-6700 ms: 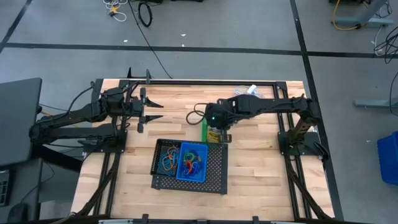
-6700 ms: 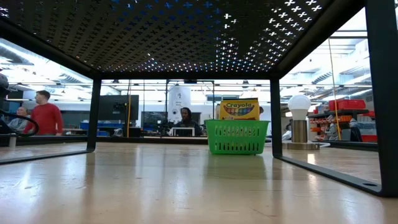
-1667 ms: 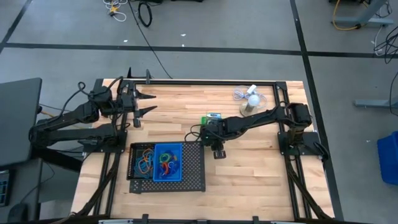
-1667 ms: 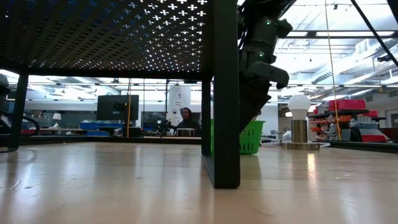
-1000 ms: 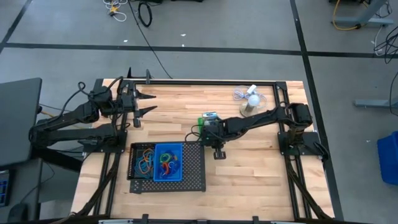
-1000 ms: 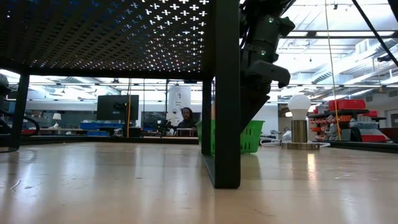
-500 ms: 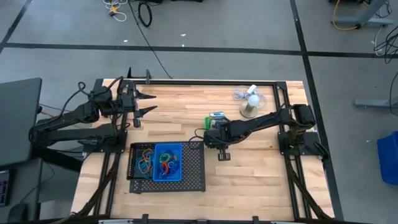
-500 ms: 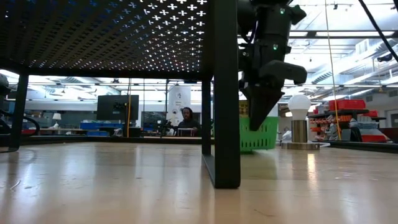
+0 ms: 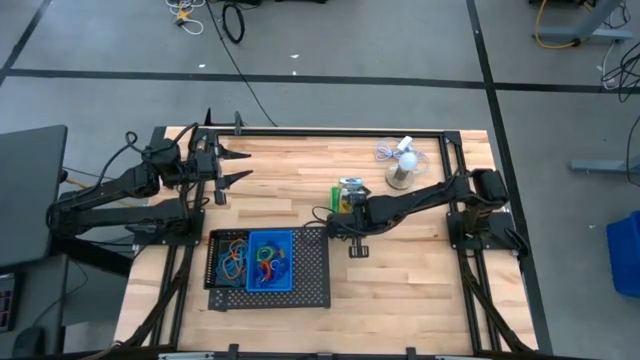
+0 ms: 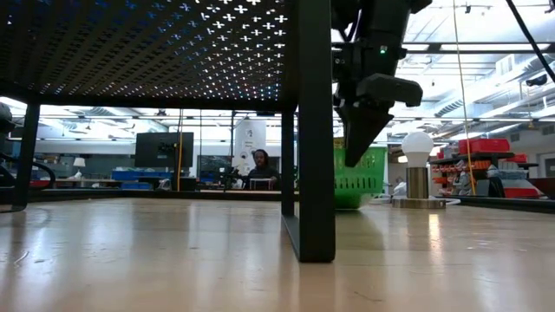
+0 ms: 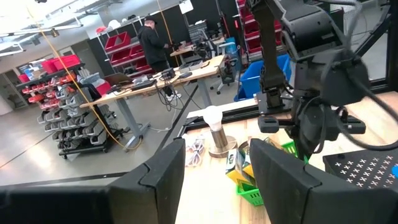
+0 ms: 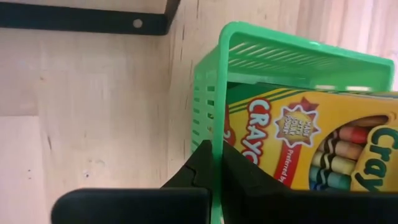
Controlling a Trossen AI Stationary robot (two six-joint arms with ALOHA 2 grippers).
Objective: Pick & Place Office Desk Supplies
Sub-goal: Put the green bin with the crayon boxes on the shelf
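**Jaws pinched on the green bin's wall, sorting partly done**

Jaws of the right gripper (image 9: 345, 212) were closed on the wall of the green bin (image 9: 348, 198) in the high view, near the tabletop's (image 9: 420, 280) middle, just beyond the black mesh tray's (image 9: 315, 280) far right corner. The blue bin (image 9: 268, 262) sat on that tray with coloured rubber-band loops (image 9: 262, 262) inside, and more loops lay in the compartment beside it, so that part looked settled; the green bin was apparently not yet placed. The left gripper (image 9: 232, 166) waited near the far left edge, jaws parted and empty. The white lamp (image 9: 403, 165) stood apart at the far right.

From the low view, the right gripper (image 10: 357, 147) hung in front of the green bin (image 10: 362, 186), which seemed slightly tilted.

Through the left wrist view, the green bin (image 11: 264, 186) showed low beneath the right arm, the crayon box (image 11: 239, 175) poking out.

Seen from the right wrist view, the jaws clamped the thin green slatted wall (image 12: 208, 118); the yellow crayon box (image 12: 311, 146) filled the bin.
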